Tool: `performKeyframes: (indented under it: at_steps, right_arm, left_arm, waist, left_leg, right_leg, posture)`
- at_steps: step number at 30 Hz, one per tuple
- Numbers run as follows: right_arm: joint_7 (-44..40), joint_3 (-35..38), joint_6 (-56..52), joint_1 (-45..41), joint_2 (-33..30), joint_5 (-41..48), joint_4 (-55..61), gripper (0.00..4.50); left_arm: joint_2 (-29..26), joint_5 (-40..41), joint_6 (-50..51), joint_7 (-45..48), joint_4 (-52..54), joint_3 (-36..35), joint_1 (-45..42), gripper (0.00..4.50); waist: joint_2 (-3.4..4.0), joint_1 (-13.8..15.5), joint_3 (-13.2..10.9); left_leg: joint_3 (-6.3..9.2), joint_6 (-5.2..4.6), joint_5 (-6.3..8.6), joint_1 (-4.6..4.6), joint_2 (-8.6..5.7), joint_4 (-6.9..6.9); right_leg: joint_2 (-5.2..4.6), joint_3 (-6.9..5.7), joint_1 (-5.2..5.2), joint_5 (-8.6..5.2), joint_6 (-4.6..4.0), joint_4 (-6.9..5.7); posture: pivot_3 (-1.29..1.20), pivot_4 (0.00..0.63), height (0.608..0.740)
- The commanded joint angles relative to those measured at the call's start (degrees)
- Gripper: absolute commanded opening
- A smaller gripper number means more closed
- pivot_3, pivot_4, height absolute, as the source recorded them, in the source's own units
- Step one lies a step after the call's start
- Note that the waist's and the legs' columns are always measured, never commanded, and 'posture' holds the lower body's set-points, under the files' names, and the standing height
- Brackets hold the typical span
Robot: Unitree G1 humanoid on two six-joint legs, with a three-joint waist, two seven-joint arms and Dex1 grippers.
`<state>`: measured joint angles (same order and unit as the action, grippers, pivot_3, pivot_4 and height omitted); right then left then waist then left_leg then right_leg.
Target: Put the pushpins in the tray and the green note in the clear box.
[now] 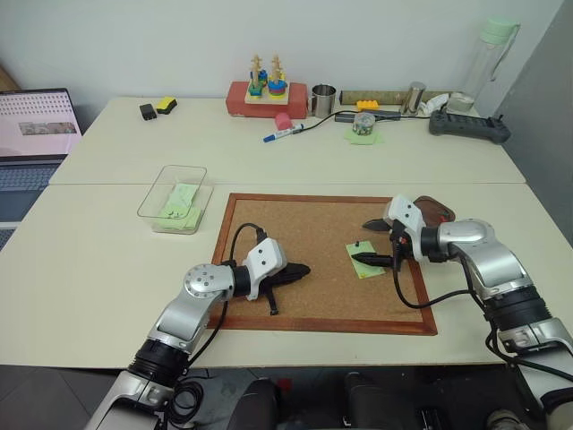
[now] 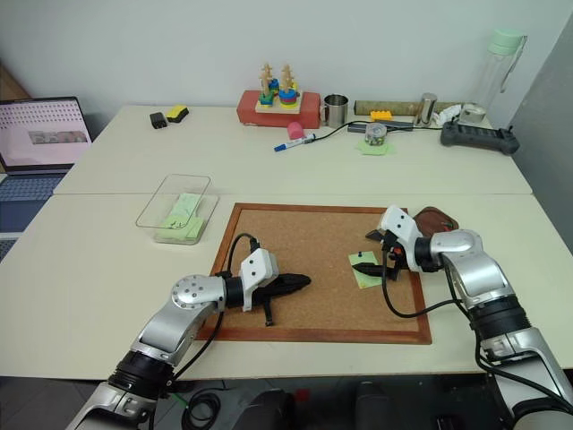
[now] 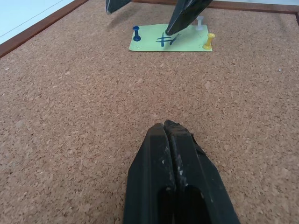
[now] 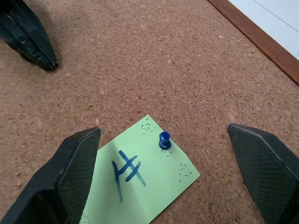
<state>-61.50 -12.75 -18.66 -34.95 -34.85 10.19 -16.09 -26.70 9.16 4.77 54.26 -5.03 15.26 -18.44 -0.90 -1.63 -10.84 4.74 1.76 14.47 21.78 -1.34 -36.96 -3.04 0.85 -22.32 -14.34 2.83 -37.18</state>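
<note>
The right claw (image 4: pixel 163 172) hangs spread over the green note (image 4: pixel 140 172) on the cork board (image 1: pixel 295 233), the blue pushpin (image 4: pixel 164 140) at its 12 o'clock. It should centre on the pin head, then pull straight out. The left claw (image 1: pixel 300 269) rests pressed together.

Two pale tables (image 1: pixel 107 260) stand pushed together, a seam running between them. On the near one lies a wood-framed cork board (image 1: pixel 304 242), with the clear box (image 1: pixel 173 199) just off its far left corner and the tray (image 1: pixel 437 211) at its far right corner. The far table carries a red block with a ring stacker (image 1: pixel 266 97), a metal cup (image 1: pixel 323 100), a marker (image 1: pixel 283 134), a black controller (image 1: pixel 468 124) and a tall bottle (image 1: pixel 488 61). A laptop (image 1: pixel 34 134) sits off the left edge.
</note>
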Motion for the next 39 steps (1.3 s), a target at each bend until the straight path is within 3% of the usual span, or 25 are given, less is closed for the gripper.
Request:
performKeyframes:
  at_steps: [1,19,39]
  right_arm:
    - [-0.63,0.01,3.51,-1.51,1.07,-1.35,-2.17,3.52]
    - [-2.73,1.0,5.24,-2.55,2.69,-1.9,-4.66,0.08]
    - [-1.98,8.09,-3.72,-3.36,1.58,5.18,4.28,0.08]
  left_arm:
    - [-0.45,-1.36,0.42,-0.23,0.0,0.34,1.64,0.0]
    - [-0.89,-1.92,0.92,-0.58,0.99,0.59,2.56,0.0]
    - [-1.93,-2.78,2.63,0.29,2.1,2.21,3.41,0.0]
  waist:
    - [0.0,-0.01,0.0]
    - [0.02,-0.05,0.01]
    - [0.04,-0.15,0.02]
  left_leg:
    - [0.0,0.0,0.0,-0.01,0.0,0.0]
    - [-0.01,0.0,0.0,-0.05,0.0,0.0]
    - [0.0,0.0,0.0,-0.05,0.01,0.02]
  right_leg:
    - [0.0,0.0,0.0,0.0,0.0,0.0]
    - [0.0,0.01,0.0,0.0,0.0,-0.07]
    - [0.0,0.01,0.0,0.0,0.0,-0.06]
  posture:
    - [0.0,0.15,0.74]
    - [0.0,0.15,0.74]
    - [0.0,0.15,0.74]
